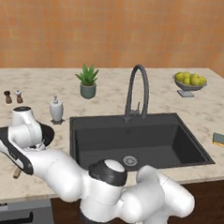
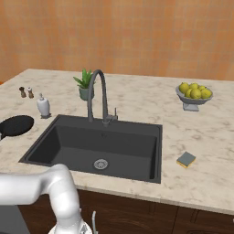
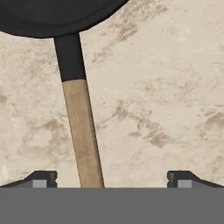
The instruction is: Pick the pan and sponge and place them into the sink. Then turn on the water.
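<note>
While hanging low over the surface [image 3: 175, 87], tool [image 3: 112, 178] wide open, fingers [image 3: 41, 179] on each side of the pan [image 3: 81, 131] handle, not touching it. Pan lying left of the sink [image 2: 59, 146]. Sponge [image 2: 186, 159] flat on the surface, right of the sink. Faucet [image 1: 137, 89] behind the sink.

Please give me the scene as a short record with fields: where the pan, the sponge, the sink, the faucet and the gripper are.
pan: on the counter left of the sink, wooden handle toward the hand
sponge: on the counter right of the sink, untouched
sink: nothing in the basin, drain visible
faucet: no water falling
gripper: fingers apart, straddling the handle, which lies off-centre between them
</note>
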Tool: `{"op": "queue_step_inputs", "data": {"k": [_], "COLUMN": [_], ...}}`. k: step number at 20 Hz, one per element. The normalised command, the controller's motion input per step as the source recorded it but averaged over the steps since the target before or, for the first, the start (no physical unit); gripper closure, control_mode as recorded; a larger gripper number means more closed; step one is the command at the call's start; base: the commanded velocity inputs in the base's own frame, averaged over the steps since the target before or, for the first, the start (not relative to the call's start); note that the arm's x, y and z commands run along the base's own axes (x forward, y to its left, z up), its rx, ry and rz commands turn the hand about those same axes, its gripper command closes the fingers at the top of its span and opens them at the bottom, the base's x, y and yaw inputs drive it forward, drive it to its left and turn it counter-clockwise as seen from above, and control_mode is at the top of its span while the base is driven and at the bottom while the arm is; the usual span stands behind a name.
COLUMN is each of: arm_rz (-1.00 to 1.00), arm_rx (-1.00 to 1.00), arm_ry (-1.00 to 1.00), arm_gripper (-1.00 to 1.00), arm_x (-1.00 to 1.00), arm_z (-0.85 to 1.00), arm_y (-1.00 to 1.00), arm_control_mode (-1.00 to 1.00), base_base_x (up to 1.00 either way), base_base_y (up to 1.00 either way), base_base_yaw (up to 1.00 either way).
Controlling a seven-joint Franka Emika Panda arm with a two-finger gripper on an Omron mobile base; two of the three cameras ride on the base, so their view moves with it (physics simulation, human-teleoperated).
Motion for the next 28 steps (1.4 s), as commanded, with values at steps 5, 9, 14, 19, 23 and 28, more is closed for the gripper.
{"op": "queue_step_inputs", "data": {"k": [5, 9, 14, 19, 23, 28], "arm_rz": [-0.03, -0.02, -0.01, 0.0, -0.08, -0.19], "arm_rx": [-0.03, 0.0, 0.0, 0.01, 0.03, 0.07], "arm_ry": [0.0, 0.0, 0.0, -0.01, 0.0, -0.03], "arm_gripper": [-1.0, -1.0, 1.0, 1.0, 1.0, 1.0], "arm_x": [0.2, 0.14, 0.05, 0.0, -0.1, -0.37], "arm_z": [-0.4, -0.34, -0.4, -0.35, 0.0, 0.02], "arm_y": [0.25, 0.14, 0.17, -0.03, -0.24, -0.71], "arm_control_mode": [-1.0, -1.0, -1.0, -1.0, -1.0, -1.0], "base_base_x": [0.0, 0.0, 0.0, 0.0, 0.0, 0.0], "base_base_y": [0.0, 0.0, 0.0, 0.0, 0.0, 0.0], "base_base_yaw": [0.0, 0.0, 0.0, 0.0, 0.0, 0.0]}}
